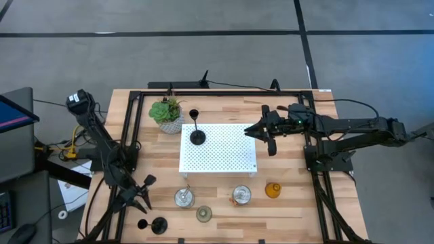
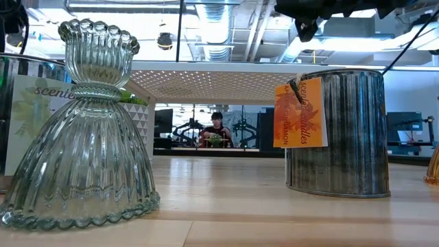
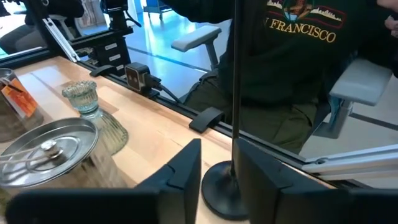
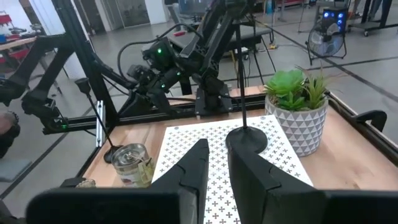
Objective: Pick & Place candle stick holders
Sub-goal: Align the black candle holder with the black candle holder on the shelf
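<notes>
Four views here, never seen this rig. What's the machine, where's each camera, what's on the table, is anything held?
It is a robot with two dark arms at a wooden table, each ending in a two-finger gripper.

The high view looks straight down. The low view sits at table height. Each wrist view looks past that arm's own fingers.

In the middle is a white perforated platform with a black candle holder on it and a potted plant beside it. Along the near edge are two silvery cups, an amber holder, a pale green one and a second black holder.

Nothing is held. The left gripper is open near the second black holder. The right gripper is open over the platform's right edge.
</notes>
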### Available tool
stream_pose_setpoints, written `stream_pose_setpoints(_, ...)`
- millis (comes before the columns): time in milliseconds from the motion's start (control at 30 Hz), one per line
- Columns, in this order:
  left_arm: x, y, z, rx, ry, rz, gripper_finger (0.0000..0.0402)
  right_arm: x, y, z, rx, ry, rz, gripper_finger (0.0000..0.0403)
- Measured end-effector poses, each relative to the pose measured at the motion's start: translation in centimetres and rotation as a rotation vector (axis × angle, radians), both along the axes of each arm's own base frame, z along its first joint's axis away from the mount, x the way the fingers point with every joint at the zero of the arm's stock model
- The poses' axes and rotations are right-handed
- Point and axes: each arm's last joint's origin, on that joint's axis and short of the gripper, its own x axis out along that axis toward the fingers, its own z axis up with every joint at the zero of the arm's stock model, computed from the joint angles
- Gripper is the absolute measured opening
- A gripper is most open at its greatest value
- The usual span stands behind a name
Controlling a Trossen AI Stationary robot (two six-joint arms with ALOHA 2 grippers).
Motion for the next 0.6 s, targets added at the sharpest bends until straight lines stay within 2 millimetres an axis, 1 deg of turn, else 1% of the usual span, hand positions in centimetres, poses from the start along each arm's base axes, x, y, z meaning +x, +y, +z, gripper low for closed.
stream_pose_setpoints(133, 0.3, -0.6, -0.3, -0.011, 0.012, 0.002, 0.0133, 0.0, 0.0, 0.0, 0.0, 0.0, 0.001, 0.0053)
stream_pose_setpoints(267, 0.7, -1.3, -0.7, -0.038, 0.037, 0.007, 0.0153, 0.0, 0.0, 0.0, 0.0, 0.0, 0.0, 0.0053)
stream_pose_setpoints(400, 1.2, -2.3, -0.8, -0.052, 0.031, 0.009, 0.0159, 0.0, 0.0, 0.0, 0.0, 0.0, 0.001, 0.0053)
stream_pose_setpoints(600, 2.3, -4.5, -1.0, 0.01, 0.063, 0.011, 0.0152, 0.0, 0.0, 0.0, 0.0, 0.0, 0.002, 0.0053)
